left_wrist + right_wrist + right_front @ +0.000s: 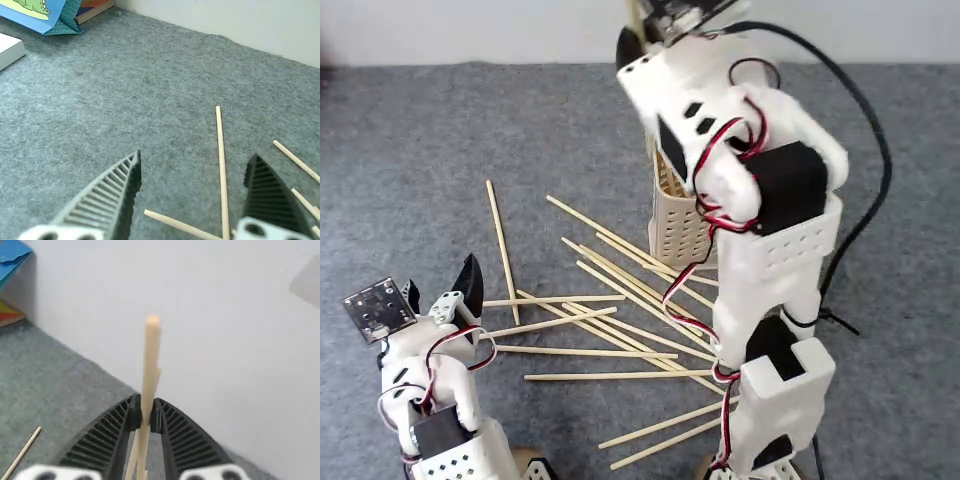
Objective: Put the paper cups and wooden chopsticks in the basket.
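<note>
Running under scattered chopsticks (620, 375), grey carpet (410, 140) meets a white wall (260, 25).

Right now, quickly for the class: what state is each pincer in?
Left pincer: open, holding nothing.
Right pincer: closed on a chopstick.

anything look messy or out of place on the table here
Yes. Thin wooden chopsticks lie scattered and crisscrossed on the grey felt table cover beside the beige perforated basket, not in it. One stick lies apart from the pile.
</note>
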Available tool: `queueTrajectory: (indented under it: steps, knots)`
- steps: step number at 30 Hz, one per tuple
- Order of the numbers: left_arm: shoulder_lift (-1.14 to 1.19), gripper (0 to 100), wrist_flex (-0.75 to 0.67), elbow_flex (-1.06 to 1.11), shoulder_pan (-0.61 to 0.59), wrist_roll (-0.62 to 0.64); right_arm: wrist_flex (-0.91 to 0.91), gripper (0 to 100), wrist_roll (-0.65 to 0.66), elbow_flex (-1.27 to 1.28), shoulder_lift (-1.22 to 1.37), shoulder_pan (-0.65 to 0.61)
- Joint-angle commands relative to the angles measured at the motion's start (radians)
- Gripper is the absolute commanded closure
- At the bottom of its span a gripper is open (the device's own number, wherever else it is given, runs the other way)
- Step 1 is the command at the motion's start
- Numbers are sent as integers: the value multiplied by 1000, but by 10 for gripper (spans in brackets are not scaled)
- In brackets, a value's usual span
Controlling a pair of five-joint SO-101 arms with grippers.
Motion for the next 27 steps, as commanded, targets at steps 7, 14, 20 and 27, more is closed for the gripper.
queueTrajectory:
  steps: [7,14,20,27]
  knots:
    - [-17,684,2,-12,-5,-11,-58,991,-51,-35,-153,15]
    - [-17,684,2,-12,-5,-11,15,991,-46,-32,-165,24]
    - [-17,684,2,-12,-5,-11,173,991,-51,-29,-154,24]
    - [-17,684,2,-12,-5,-11,285,991,-54,-31,-4,79]
